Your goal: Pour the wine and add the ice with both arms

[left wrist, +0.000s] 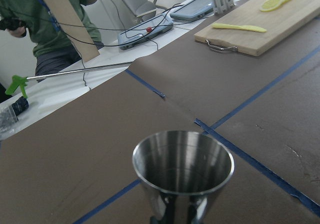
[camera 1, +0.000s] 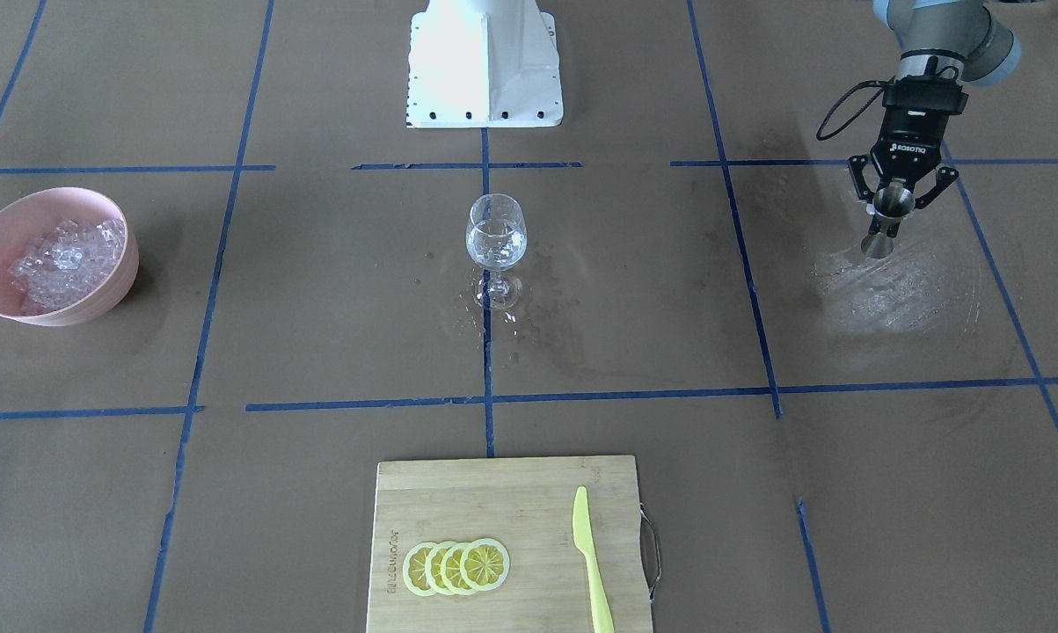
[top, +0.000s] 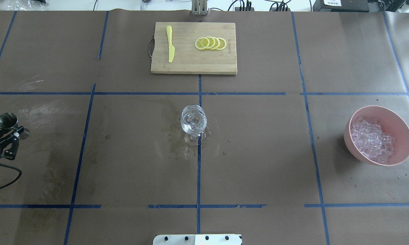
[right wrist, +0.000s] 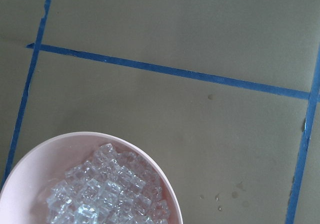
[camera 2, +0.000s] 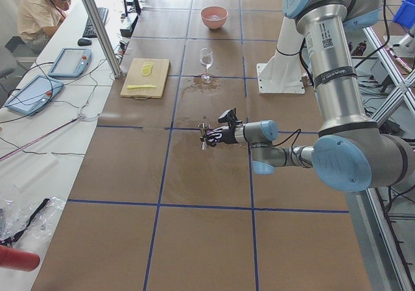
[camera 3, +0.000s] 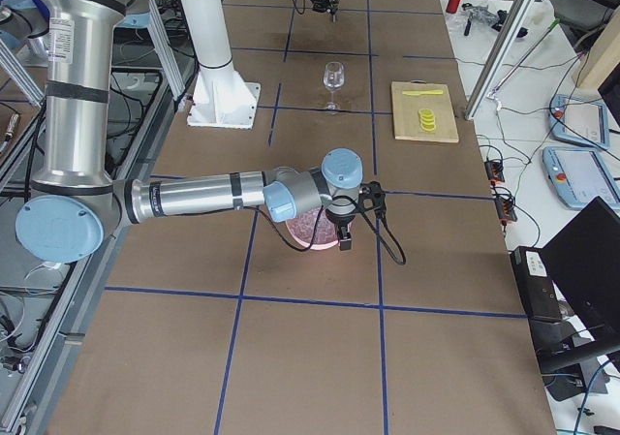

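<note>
The left gripper (camera 1: 895,207) is up in the top right of the front-facing view. Its jaws are closed in on a little steel jigger (camera 1: 883,227), which is held upright in the air, well above a shiny wet smear on the brown table (camera 1: 317,290). From its wrist cam the jigger's cup looks empty. The wine (camera 1: 496,251) is inside the stemmed glass (camera 1: 496,211), pretty much dead centre of the frame, with drops splashed around the base. The ice (camera 1: 64,257) is heaped in a pink bowl (camera 1: 111,294) at the left edge. The right gripper (camera 3: 343,237) only really shows in the right side view, mid-frame, pointing down just over that bowl. It's wide open. At bottom centre there's a wooden cutting board (camera 1: 493,497) with four lemon slices (camera 1: 456,565) and a yellow-green knife (camera 1: 590,554).
</note>
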You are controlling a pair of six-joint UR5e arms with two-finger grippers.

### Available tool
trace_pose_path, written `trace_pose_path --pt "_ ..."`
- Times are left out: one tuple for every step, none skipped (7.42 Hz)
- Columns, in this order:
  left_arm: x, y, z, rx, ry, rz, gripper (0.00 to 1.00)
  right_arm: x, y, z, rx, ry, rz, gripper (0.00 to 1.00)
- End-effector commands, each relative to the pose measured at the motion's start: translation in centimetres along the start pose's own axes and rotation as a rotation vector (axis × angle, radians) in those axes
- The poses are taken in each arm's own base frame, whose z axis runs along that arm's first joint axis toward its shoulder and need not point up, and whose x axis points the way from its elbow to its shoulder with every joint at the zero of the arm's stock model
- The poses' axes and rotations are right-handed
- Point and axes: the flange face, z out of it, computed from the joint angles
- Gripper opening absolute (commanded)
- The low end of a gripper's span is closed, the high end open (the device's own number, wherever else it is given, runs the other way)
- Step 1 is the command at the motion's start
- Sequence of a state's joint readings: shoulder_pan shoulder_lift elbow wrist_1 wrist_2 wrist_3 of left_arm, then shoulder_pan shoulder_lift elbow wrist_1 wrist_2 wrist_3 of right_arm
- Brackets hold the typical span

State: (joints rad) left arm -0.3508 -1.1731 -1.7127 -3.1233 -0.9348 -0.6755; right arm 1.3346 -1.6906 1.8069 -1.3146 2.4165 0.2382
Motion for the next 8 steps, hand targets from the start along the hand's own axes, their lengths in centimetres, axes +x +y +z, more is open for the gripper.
trace_pose_path --pt "-0.2 2.5 0.5 0.029 -0.069 -0.178 0.00 0.0 0.0 0.0 0.001 -0.001 -0.002 1.00" --pt "1.6 2.8 1.2 0.073 -0.080 -0.226 0.00 -0.1 0.0 -0.1 0.001 -0.001 0.000 1.00" --pt "4.3 2.0 2.1 0.101 -0.043 -0.296 0.00 -0.1 0.0 -0.1 0.001 -0.001 0.000 1.00" --pt "3.9 2.8 2.3 0.095 -0.049 -0.339 0.00 -0.2 0.0 -0.1 0.002 -0.003 -0.002 1.00" --pt "4.3 3.3 2.4 0.082 -0.049 -0.328 0.00 -0.2 0.0 -0.1 0.002 -0.003 -0.001 1.00" --pt "4.8 3.9 2.4 0.067 -0.039 -0.318 0.00 -0.1 0.0 -0.1 0.001 -0.003 0.001 1.00" --pt "5.5 4.6 2.3 0.053 -0.026 -0.311 0.00 -0.1 0.0 -0.1 0.001 -0.003 0.000 1.00" --pt "6.4 4.4 2.6 0.058 -0.016 -0.317 0.00 0.0 0.1 0.0 0.000 -0.003 0.002 1.00"
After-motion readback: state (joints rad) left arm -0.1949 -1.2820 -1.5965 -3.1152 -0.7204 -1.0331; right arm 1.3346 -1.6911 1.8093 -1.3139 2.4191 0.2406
